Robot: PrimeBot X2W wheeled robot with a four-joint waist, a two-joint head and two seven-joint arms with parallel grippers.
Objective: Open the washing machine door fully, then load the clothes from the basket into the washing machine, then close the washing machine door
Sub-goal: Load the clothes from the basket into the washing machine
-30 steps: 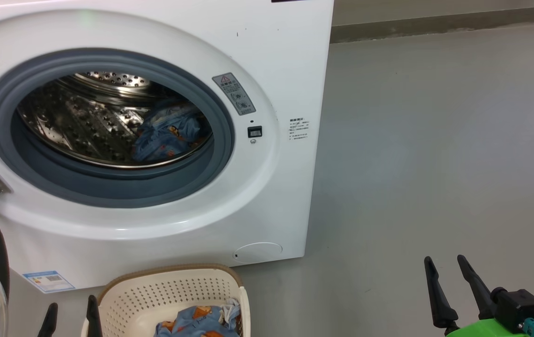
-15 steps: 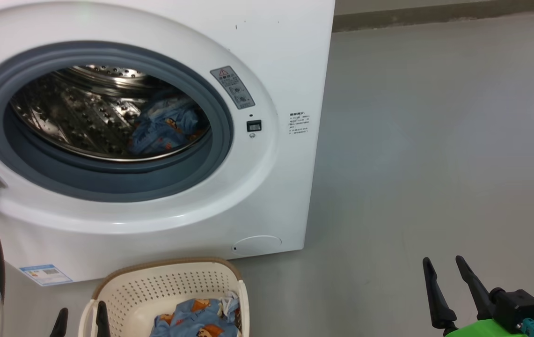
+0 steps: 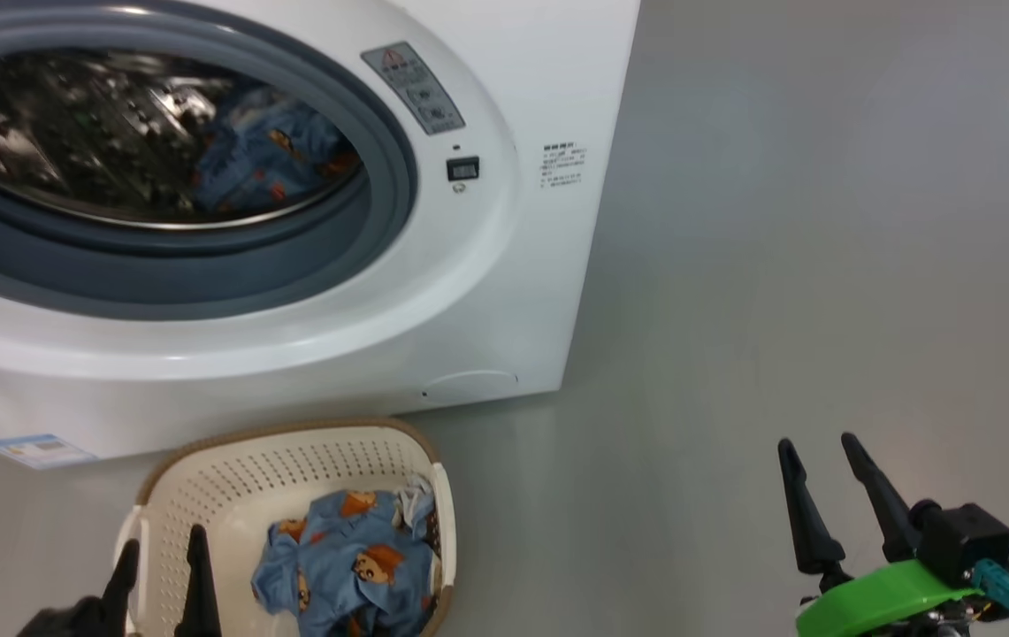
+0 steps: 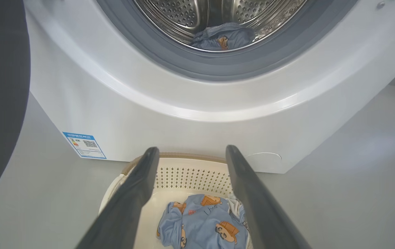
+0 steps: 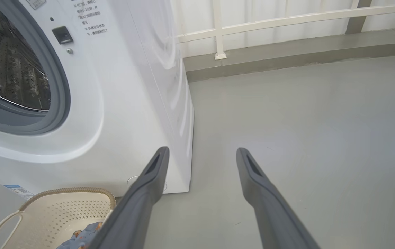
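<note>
The white washing machine [image 3: 504, 265] stands open, and a blue printed garment [image 3: 265, 159] lies inside its steel drum [image 4: 183, 14]. The washing machine door [image 4: 0, 86] shows as a dark rim swung out at the far left of the left wrist view. On the floor in front sits the cream basket [image 3: 292, 451], holding light-blue clothes [image 3: 354, 566] with orange cartoon prints. My left gripper [image 3: 163, 540] hangs open above the basket's left side, with the clothes [image 4: 204, 224] seen between its fingers. My right gripper [image 3: 817, 442] is open and empty over bare floor to the right.
Grey floor [image 3: 822, 221] stretches to the right of the machine. A low kerb with a white railing [image 5: 270, 24] runs along the back. A blue label sticker [image 4: 84, 145] sits low on the machine's front.
The head camera has tipped down, so the machine sits higher in the picture and more of the basket and its clothes shows. Both grippers stay open.
</note>
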